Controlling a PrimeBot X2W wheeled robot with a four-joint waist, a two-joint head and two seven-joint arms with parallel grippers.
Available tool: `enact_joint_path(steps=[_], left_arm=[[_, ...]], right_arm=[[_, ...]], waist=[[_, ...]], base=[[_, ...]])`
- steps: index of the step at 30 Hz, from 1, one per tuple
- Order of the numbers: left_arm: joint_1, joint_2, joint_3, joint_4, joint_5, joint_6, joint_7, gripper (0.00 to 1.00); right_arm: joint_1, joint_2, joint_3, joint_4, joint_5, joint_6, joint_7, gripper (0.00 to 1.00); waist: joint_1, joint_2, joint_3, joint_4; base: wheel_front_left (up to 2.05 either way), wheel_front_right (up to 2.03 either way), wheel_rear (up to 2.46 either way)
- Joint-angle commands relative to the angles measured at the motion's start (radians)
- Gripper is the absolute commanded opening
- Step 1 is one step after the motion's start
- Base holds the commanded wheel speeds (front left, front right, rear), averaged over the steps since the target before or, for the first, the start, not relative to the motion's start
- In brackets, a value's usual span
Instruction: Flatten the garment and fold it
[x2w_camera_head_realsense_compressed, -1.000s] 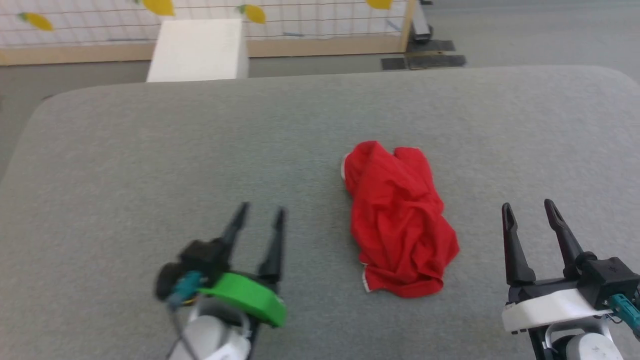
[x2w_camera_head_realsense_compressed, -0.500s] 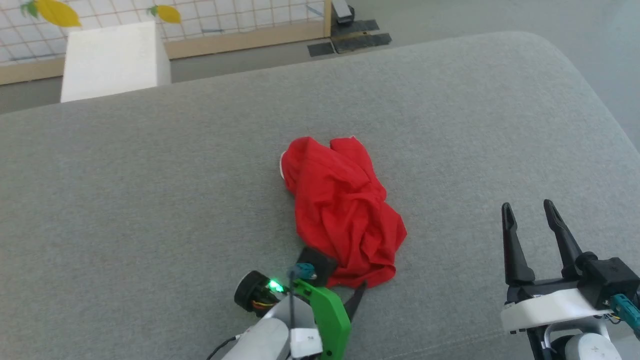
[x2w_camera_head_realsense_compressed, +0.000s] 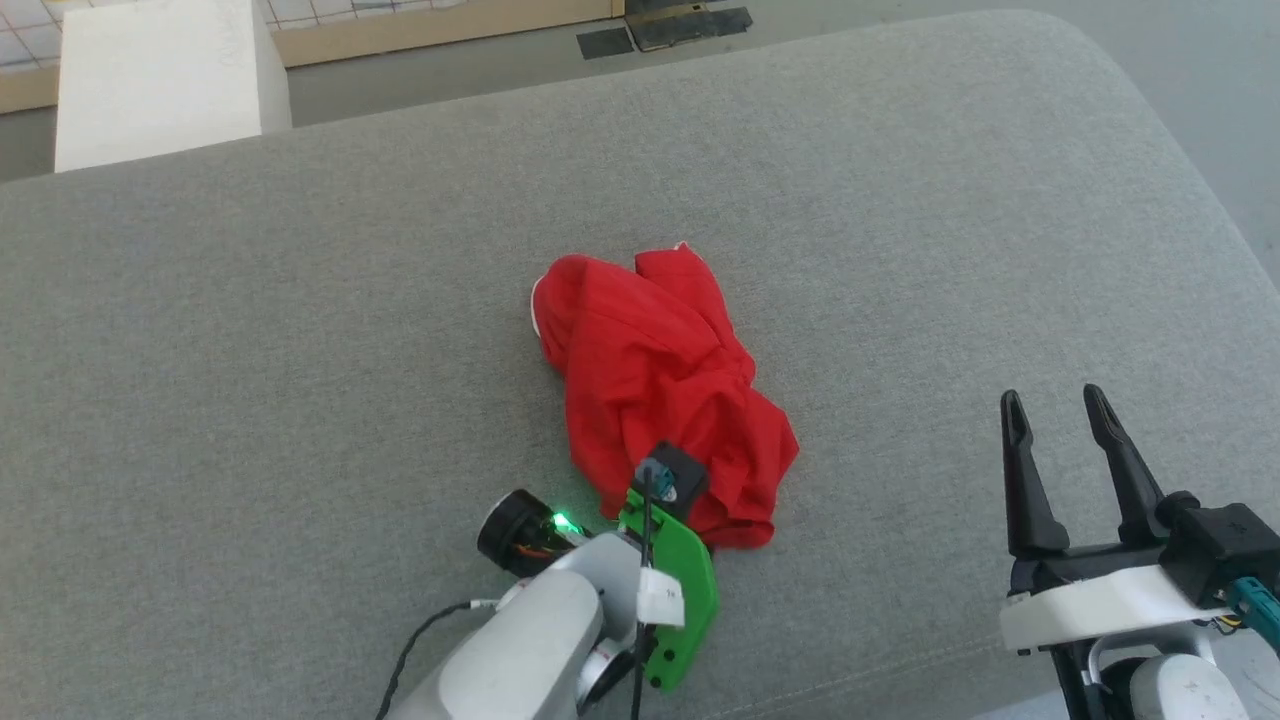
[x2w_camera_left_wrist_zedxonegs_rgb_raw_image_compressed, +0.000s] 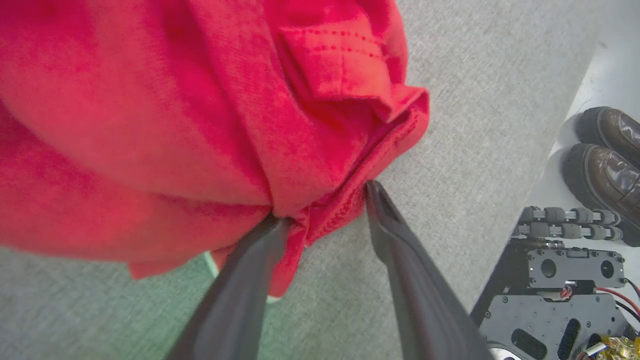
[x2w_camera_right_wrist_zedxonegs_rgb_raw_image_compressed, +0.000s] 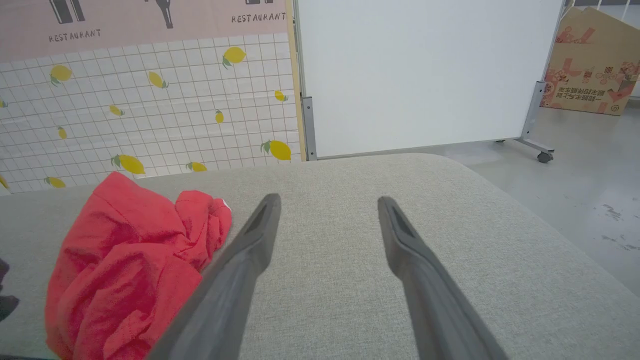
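- Well, the left gripper (x2w_camera_left_wrist_zedxonegs_rgb_raw_image_compressed: 325, 205) stands part-open, its fingertips straddling a hem fold of the crumpled garment (x2w_camera_head_realsense_compressed: 650, 380).
- The right gripper (x2w_camera_head_realsense_compressed: 1052, 395) is spread wide and holds nothing; the garment lies well to its left.
- Brown shoes (x2w_camera_left_wrist_zedxonegs_rgb_raw_image_compressed: 605, 160) stand on the floor, right of the left gripper.
- A grey padded surface (x2w_camera_head_realsense_compressed: 300, 350) lies under both; a lemon-print wall (x2w_camera_right_wrist_zedxonegs_rgb_raw_image_compressed: 150, 125) and a white panel (x2w_camera_right_wrist_zedxonegs_rgb_raw_image_compressed: 425, 70) stand ahead of the right gripper.

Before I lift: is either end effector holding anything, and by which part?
Nothing gripped: left end effector straddles the garment's near edge, jaws apart; right end effector is empty.
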Motion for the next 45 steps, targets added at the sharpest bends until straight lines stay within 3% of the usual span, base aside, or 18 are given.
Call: enact_joint_path(steps=[1, 10, 13, 17, 24, 30, 31, 32, 35, 40, 45], left_arm=[[0.018, 0.013, -0.017, 0.019, -0.012, -0.004, 0.017, 0.0], [-0.034, 0.001, 0.061, -0.173, -0.092, 0.001, -0.225, 0.0], [-0.047, -0.002, 0.134, -0.225, -0.113, 0.048, -0.326, 0.0], [-0.031, 0.012, 0.25, -0.239, -0.136, 0.149, -0.42, 0.0], [0.074, 0.088, 0.41, -0.144, -0.186, 0.314, -0.422, 0.0], [0.177, 0.114, 0.465, -0.041, -0.27, 0.363, -0.29, 0.0], [0.187, 0.114, 0.468, -0.037, -0.281, 0.359, -0.275, 0.22], [0.196, 0.112, 0.474, -0.043, -0.294, 0.352, -0.275, 1.0], [0.213, 0.112, 0.482, -0.08, -0.302, 0.316, -0.337, 1.0], [0.249, 0.094, 0.527, -0.199, -0.283, 0.234, -0.614, 1.0], [0.315, 0.066, 0.595, -0.35, -0.177, 0.186, -0.648, 1.0]], right_arm=[[-0.014, 0.001, -0.003, 0.0, 0.007, -0.002, -0.006, 1.0], [-0.007, 0.001, -0.023, 0.002, 0.002, -0.002, -0.006, 1.0], [-0.009, 0.001, -0.021, 0.002, 0.0, -0.002, -0.006, 1.0], [-0.008, 0.001, -0.017, 0.003, -0.004, -0.002, -0.006, 1.0], [0.004, 0.001, -0.02, 0.003, -0.008, -0.002, -0.006, 1.0], [0.008, 0.001, -0.021, 0.003, -0.011, -0.002, -0.006, 1.0], [0.007, 0.001, -0.02, 0.003, -0.011, -0.002, -0.006, 1.0], [0.007, 0.001, -0.022, 0.002, -0.012, -0.002, -0.006, 1.0], [0.01, 0.001, -0.024, 0.001, -0.015, -0.002, -0.006, 1.0], [0.016, 0.001, -0.023, 0.005, -0.024, -0.002, -0.006, 1.0], [0.022, 0.001, -0.009, -0.001, -0.033, -0.002, -0.006, 1.0]], waist=[[0.0, 0.0, 0.0, 0.002], [0.0, 0.0, -0.033, 0.071], [0.0, 0.0, -0.047, 0.098], [0.0, 0.0, -0.066, 0.129], [0.0, 0.0, -0.081, 0.167], [0.0, 0.0, -0.081, 0.189], [0.0, 0.0, -0.08, 0.192], [0.0, 0.0, -0.08, 0.197], [0.0, 0.0, -0.082, 0.211], [0.0, 0.0, -0.098, 0.233], [0.0, 0.0, -0.107, 0.264]], base=[[0.0, 0.0, 0.0], [0.0, 0.0, 0.0], [0.0, 0.0, 0.0], [0.0, 0.0, 0.0], [0.0, 0.0, 0.0], [0.0, 0.0, 0.0], [0.0, 0.0, 0.0], [0.0, 0.0, 0.0], [0.0, 0.0, 0.0], [0.0, 0.0, 0.0], [0.0, 0.0, 0.0]])
